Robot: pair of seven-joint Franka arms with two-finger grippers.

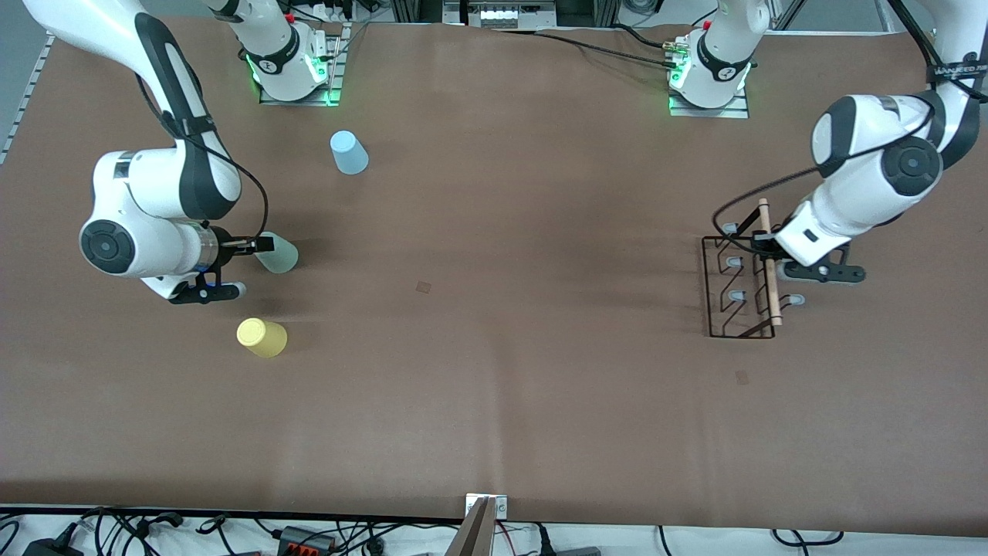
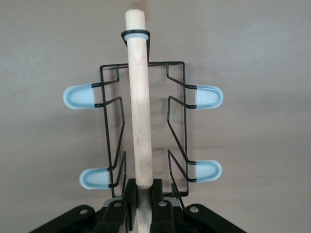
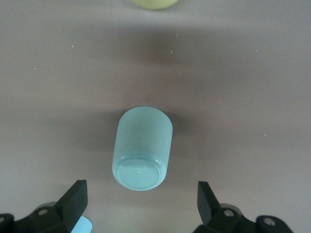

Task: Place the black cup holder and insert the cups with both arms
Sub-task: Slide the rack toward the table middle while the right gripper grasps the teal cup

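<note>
The black cup holder [image 1: 739,287] stands toward the left arm's end of the table, its wooden rod [image 1: 769,270] on top. My left gripper [image 1: 761,242] is shut on the rod [image 2: 138,107] near its middle; the left wrist view shows the wire frame and pale blue prongs [image 2: 80,95] below my left gripper [image 2: 142,194]. My right gripper [image 1: 258,247] is open and empty, above the mint green cup [image 1: 279,254]. In the right wrist view the mint cup [image 3: 142,148] stands upside down just ahead of my right gripper [image 3: 142,201], outside the fingers [image 3: 75,199].
The yellow cup [image 1: 262,337] stands upside down nearer the front camera than the mint cup; its edge shows in the right wrist view [image 3: 151,3]. The light blue cup [image 1: 349,152] stands upside down farther from the camera, near the right arm's base.
</note>
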